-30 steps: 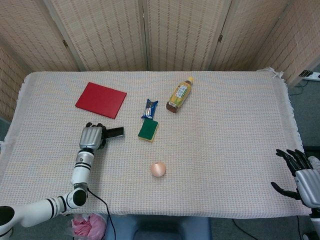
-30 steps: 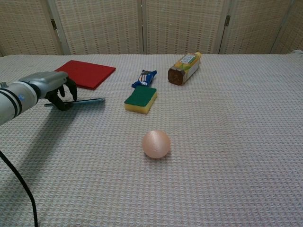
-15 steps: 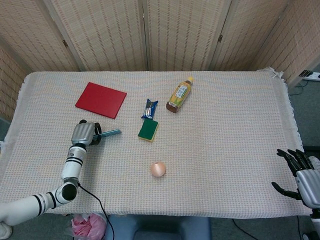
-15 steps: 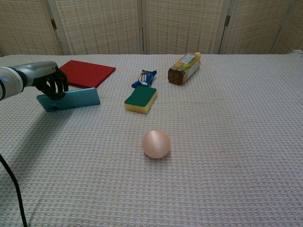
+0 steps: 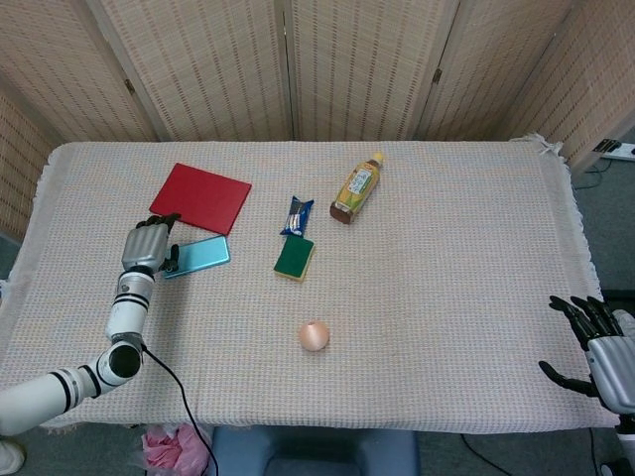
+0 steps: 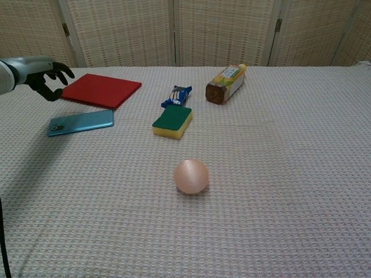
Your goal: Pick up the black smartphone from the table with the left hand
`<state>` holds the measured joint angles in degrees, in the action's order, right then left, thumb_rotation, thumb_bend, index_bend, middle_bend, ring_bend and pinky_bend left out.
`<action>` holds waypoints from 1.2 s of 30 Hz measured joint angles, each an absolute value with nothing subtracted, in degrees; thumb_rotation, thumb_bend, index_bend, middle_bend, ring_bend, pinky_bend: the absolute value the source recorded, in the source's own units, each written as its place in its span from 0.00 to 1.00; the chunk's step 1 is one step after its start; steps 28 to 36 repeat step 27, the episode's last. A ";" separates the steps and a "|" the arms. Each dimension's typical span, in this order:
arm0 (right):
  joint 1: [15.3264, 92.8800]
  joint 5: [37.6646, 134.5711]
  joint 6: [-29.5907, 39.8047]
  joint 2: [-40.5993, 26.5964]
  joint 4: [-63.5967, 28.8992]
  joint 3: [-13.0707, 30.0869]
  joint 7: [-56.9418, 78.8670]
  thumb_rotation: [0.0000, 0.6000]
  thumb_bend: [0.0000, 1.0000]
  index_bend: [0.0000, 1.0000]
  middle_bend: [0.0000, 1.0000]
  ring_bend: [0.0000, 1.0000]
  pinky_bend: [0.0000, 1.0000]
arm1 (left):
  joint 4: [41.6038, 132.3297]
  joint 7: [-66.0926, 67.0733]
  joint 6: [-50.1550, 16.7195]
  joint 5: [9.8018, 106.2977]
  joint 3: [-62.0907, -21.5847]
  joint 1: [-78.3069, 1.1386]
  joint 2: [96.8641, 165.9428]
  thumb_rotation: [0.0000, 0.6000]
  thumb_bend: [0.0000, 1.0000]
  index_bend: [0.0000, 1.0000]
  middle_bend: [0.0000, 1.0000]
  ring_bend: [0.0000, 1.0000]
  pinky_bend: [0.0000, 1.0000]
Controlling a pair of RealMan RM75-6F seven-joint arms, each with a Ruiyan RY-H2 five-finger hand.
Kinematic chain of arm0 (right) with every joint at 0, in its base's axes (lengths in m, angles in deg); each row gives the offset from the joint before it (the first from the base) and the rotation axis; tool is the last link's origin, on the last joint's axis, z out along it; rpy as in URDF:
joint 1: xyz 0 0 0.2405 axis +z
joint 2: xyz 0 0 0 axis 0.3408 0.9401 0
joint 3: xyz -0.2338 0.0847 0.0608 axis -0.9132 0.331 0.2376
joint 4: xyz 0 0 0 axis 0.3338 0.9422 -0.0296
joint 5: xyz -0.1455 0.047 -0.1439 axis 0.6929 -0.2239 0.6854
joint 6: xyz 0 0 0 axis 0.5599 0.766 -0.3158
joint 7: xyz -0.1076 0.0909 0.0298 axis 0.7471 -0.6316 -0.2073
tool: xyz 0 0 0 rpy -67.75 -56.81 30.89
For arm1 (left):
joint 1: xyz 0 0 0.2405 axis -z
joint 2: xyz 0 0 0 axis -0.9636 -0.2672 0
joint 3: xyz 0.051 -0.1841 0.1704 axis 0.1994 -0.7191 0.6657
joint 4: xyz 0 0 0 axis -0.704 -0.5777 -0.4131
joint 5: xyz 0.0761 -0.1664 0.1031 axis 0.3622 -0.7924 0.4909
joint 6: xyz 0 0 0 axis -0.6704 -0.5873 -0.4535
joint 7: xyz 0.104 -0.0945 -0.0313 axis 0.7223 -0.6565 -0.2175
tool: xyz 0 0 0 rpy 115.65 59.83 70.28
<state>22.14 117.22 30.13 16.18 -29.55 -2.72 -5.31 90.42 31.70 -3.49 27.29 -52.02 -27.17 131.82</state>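
The smartphone (image 5: 198, 256) (image 6: 81, 122) lies flat on the cloth, its teal back with the camera facing up, just below the red pad. My left hand (image 5: 147, 245) (image 6: 46, 75) hovers at its left end with fingers spread and nothing in them; in the chest view it is raised clear of the phone. My right hand (image 5: 595, 347) shows only in the head view, off the table's lower right corner, fingers apart and holding nothing.
A red pad (image 5: 200, 197) lies behind the phone. To its right are a green-and-yellow sponge (image 5: 295, 257), a blue snack wrapper (image 5: 297, 215) and a lying tea bottle (image 5: 356, 186). A peach ball (image 5: 314, 335) sits toward the front edge.
The left hand held the phone on edge, then let go. The phone fell flat, teal back up, and the hand moved left and up away from it.
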 measured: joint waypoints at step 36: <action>22.64 118.33 30.66 15.68 -27.90 -2.50 -6.11 1.00 0.13 0.11 0.20 0.12 0.09 | 112.02 12.16 -41.69 66.24 -35.19 -58.53 119.13 1.00 0.33 0.14 0.18 0.12 0.18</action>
